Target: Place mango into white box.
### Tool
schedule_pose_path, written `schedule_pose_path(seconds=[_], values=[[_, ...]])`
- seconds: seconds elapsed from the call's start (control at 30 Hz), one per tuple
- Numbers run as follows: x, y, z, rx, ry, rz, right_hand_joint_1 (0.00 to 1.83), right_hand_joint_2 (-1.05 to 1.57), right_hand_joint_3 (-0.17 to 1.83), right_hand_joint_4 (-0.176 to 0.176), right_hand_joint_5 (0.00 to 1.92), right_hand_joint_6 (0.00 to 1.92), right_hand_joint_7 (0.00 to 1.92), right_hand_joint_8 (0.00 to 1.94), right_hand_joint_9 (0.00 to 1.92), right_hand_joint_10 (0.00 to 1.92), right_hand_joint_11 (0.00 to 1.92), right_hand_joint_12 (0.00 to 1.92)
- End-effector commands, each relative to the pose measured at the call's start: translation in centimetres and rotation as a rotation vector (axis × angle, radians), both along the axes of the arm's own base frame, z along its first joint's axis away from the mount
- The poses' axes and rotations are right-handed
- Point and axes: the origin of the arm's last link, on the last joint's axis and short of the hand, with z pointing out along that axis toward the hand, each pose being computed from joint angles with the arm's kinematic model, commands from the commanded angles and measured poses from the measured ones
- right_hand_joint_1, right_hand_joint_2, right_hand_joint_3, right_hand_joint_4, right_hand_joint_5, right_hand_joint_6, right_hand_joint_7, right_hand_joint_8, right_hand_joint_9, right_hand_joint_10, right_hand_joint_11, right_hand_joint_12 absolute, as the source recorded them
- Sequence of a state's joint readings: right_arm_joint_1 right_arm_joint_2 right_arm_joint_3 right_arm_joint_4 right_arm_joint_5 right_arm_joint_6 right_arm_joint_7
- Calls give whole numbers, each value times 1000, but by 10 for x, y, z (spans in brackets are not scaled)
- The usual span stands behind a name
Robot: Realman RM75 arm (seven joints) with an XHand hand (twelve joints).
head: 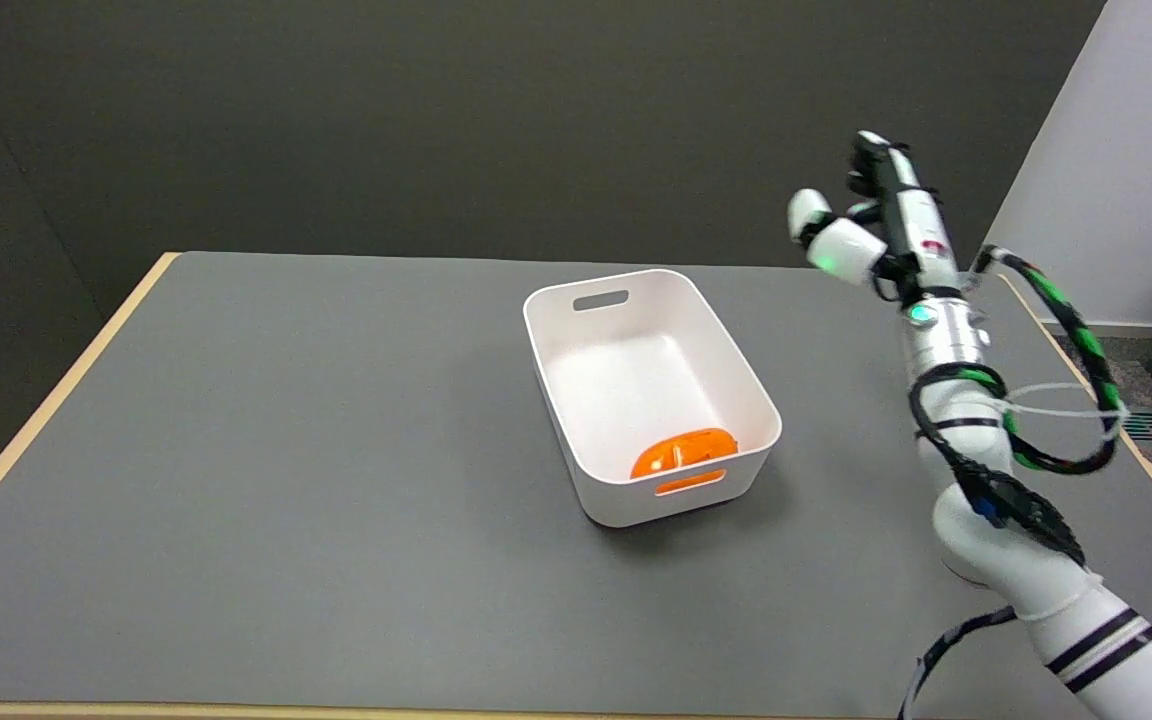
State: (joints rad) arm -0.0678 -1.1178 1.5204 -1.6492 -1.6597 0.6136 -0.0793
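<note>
An orange mango (684, 451) lies inside the white box (576, 380), against its near wall; part of it shows through the near handle slot. The box stands on the grey table, right of centre. My right hand (871, 220) is raised in the air to the right of the box, well above the table. Its fingers point upward and apart, and nothing is in them. The hand does not touch the box or the mango.
The grey table (286, 450) has a light wooden edge on its left, right and near sides. A dark wall stands behind it. The right arm (976, 470), with looped black and green cables, rises from the lower right.
</note>
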Motion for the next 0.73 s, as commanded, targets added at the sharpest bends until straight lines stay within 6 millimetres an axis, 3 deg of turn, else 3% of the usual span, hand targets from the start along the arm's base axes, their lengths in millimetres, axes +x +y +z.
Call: schedule_pose_path(seconds=[0.03, 0.5, 0.73], values=[[-36, 55, 49, -215, -217, 34, 571, 676, 983, -45, 86, 338, 153, 394, 133, 722, 76, 1601], [-11, 46, 38, -152, -162, 86, 578, 669, 980, -37, 93, 349, 164, 392, 137, 727, 89, 1586], [-10, 45, 39, -151, -155, 86, 579, 668, 979, -36, 95, 350, 167, 393, 139, 730, 97, 1578]])
